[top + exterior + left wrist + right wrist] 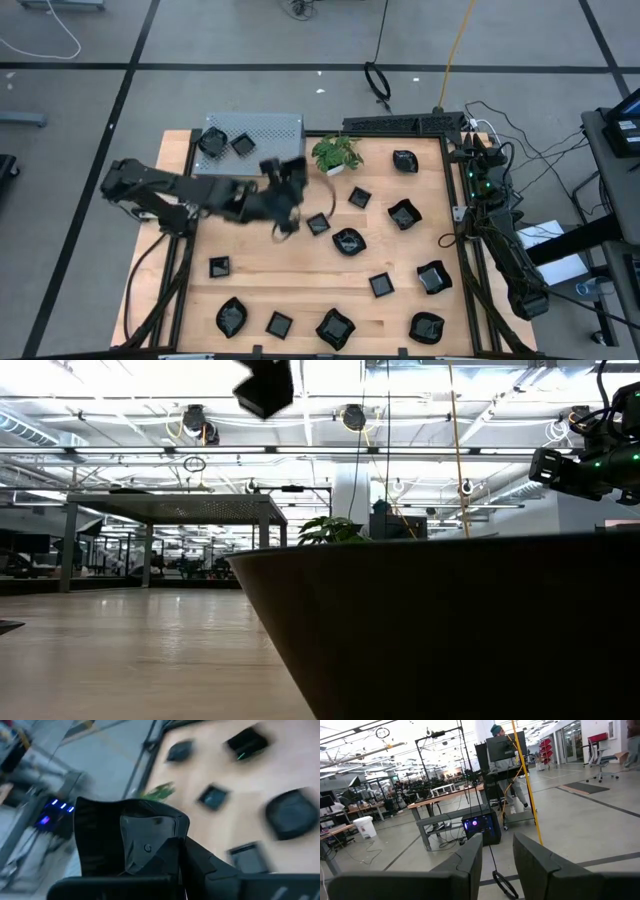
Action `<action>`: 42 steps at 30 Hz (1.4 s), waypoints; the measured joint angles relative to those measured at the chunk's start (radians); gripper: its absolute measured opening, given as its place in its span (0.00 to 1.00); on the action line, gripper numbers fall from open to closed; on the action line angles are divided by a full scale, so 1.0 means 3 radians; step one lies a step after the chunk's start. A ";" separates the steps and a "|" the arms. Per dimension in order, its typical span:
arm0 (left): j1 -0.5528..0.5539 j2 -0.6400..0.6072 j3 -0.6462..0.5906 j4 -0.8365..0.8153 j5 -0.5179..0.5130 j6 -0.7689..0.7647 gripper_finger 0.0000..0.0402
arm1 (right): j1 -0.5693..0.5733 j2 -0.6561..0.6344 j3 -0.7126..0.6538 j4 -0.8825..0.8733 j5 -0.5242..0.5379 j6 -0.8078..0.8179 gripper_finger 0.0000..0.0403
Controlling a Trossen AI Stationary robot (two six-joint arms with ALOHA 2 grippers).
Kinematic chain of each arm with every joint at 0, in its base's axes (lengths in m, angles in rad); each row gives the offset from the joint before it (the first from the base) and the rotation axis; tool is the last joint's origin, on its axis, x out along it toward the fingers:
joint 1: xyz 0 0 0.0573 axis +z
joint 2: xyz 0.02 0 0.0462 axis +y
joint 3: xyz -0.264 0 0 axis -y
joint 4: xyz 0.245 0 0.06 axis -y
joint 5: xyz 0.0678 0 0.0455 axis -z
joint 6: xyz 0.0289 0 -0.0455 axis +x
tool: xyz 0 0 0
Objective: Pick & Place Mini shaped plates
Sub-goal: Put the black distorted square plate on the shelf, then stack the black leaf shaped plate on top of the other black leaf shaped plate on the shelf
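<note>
So the left gripper (290,222) is out over the middle of the tabletop (260,275), and it's clamped on one of the mini shaped plates (150,837). You only get that from the left wrist view, where the glossy black dish sits pinched right at the fingers; from the high view the plate is mostly hidden under the arm. The rest of the plates are scattered across the wood, mainly on the right half and along the near edge, with one square plate (318,224) just beside the gripper. Two more are sitting in a grey perforated tray (270,127) at the far left corner. A small green potted plant (336,153) stands at the far edge next to that tray.

The right gripper (496,855) is parked off the right side of the table, fingers apart and holding nothing, looking out at the room.

Low view is mostly blocked by a big dark plate (450,625) right up against the lens, the plant poking up behind it.
</note>
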 joint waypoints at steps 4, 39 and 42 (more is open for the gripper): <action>0.0545 0.0049 0.0000 -0.0050 0.0403 -0.0014 0.01 | 0.0000 0.0000 -0.0001 0.0000 0.0000 0.0000 0.25; 0.1952 0.0366 -0.0071 -0.0472 0.1053 0.1677 0.26 | 0.0000 0.0000 -0.0001 0.0000 0.0001 0.0000 0.25; 0.1842 0.0271 -0.0072 -0.0409 0.1055 0.1646 0.35 | 0.0000 0.0000 -0.0001 0.0000 0.0000 0.0000 0.25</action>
